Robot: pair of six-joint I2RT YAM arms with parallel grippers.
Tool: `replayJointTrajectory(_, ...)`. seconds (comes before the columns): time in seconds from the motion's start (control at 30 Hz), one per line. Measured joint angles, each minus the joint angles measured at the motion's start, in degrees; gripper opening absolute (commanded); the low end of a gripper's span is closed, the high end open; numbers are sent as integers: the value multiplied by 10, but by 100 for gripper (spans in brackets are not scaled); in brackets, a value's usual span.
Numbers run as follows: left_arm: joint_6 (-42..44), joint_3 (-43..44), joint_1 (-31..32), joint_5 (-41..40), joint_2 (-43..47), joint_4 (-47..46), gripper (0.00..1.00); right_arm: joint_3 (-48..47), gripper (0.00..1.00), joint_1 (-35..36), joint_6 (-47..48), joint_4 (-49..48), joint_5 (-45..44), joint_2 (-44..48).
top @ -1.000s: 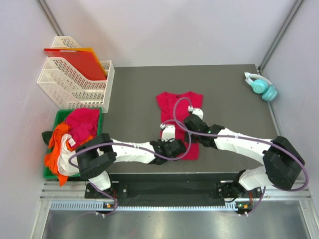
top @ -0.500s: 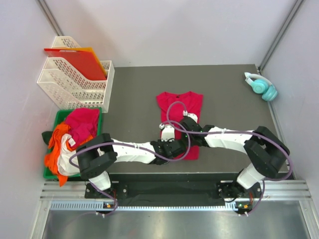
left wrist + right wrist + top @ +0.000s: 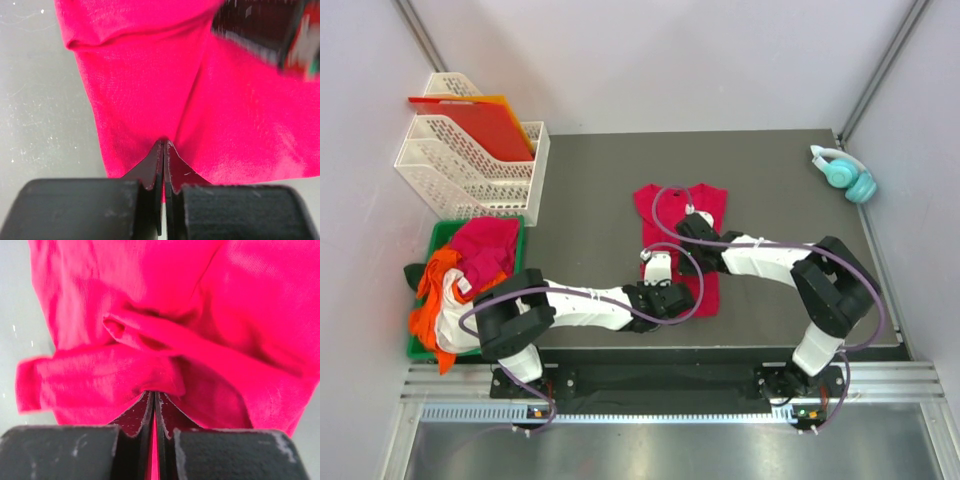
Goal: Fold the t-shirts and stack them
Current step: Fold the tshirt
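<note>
A crimson-red t-shirt (image 3: 663,207) lies flat in the middle of the grey table, neck at the far end. My left gripper (image 3: 658,270) is over its near left part. In the left wrist view the gripper (image 3: 164,145) is shut on a pinch of the shirt (image 3: 150,85) near its hem. My right gripper (image 3: 684,232) is over the shirt's middle. In the right wrist view the gripper (image 3: 153,394) is shut on a bunched fold of the shirt (image 3: 125,305). More t-shirts, pinkish-red (image 3: 485,245), orange (image 3: 432,290) and white, lie heaped at the left.
The heap sits in a green tray (image 3: 438,236) off the table's left edge. White mesh racks (image 3: 470,165) holding a red-orange sheet (image 3: 485,122) stand at the back left. Teal headphones (image 3: 845,172) lie at the back right corner.
My right gripper has moved left and slightly farther away over the shirt, its elbow folding in. The left gripper has stayed in place, still shut on the cloth.
</note>
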State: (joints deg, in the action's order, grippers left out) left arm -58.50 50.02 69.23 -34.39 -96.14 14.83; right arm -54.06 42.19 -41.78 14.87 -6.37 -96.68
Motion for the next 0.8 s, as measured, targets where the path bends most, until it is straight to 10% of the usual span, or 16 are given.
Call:
replayJointTrajectory(0.6,-2,0,6,0,0,2,0,-136,0,-80,39,26,-31,-71)
replayJointTrajectory(0.8,-1,2,7,-1,1,7,15,-166,48,-89,67,15,-58,-76)
